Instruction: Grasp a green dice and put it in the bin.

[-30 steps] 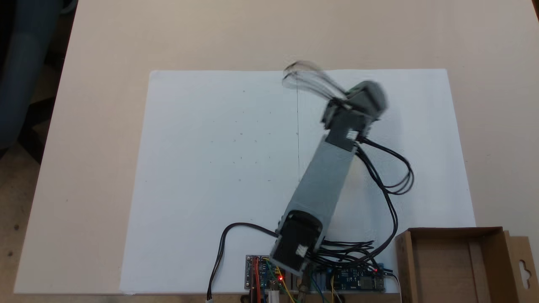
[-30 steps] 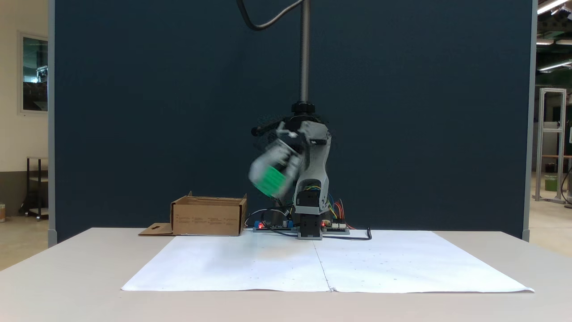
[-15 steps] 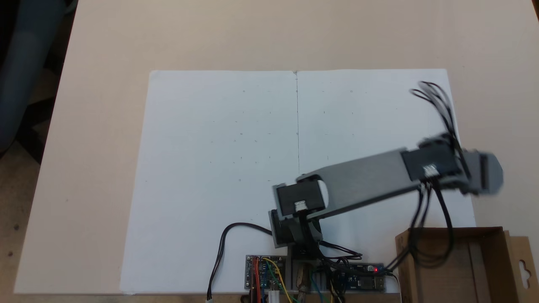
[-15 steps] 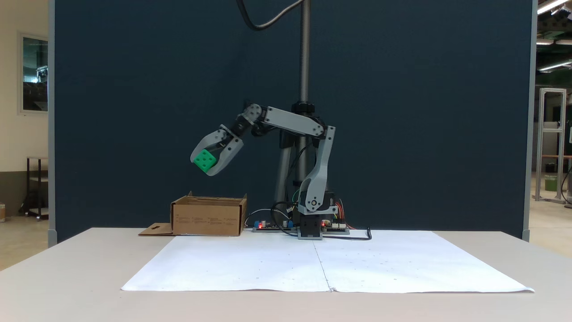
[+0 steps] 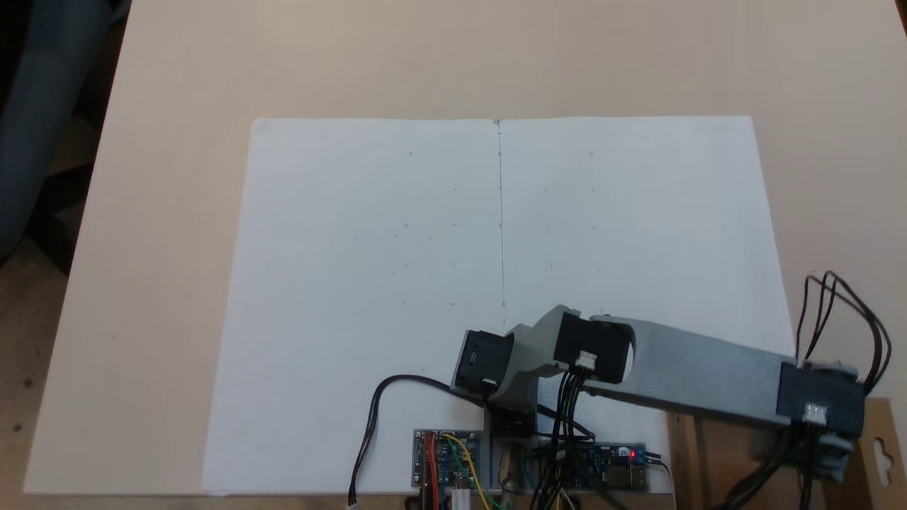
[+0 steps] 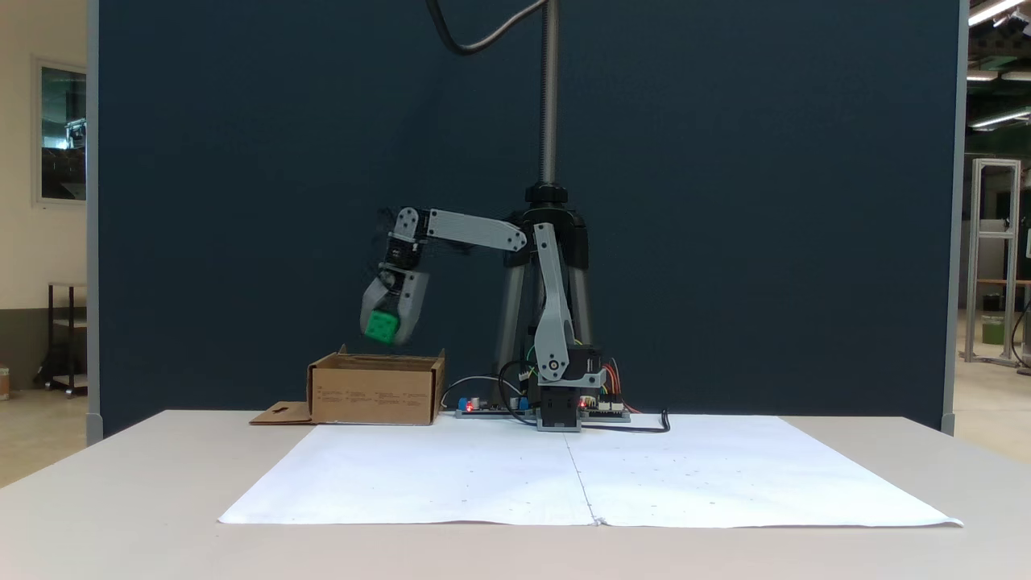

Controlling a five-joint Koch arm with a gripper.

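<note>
Two circuit boards (image 5: 528, 467) sit at the arm (image 5: 694, 372) base, 6 o'clock of the white paper (image 5: 397, 283); the forearm covers most of the bin (image 6: 375, 390). Gripper (image 6: 384, 330) clamped on green dice (image 6: 380, 326), just above the bin, not touching

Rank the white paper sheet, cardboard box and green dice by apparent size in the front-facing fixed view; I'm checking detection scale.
1. white paper sheet, though it lies nearer the camera
2. cardboard box
3. green dice, held in the end effector
</note>
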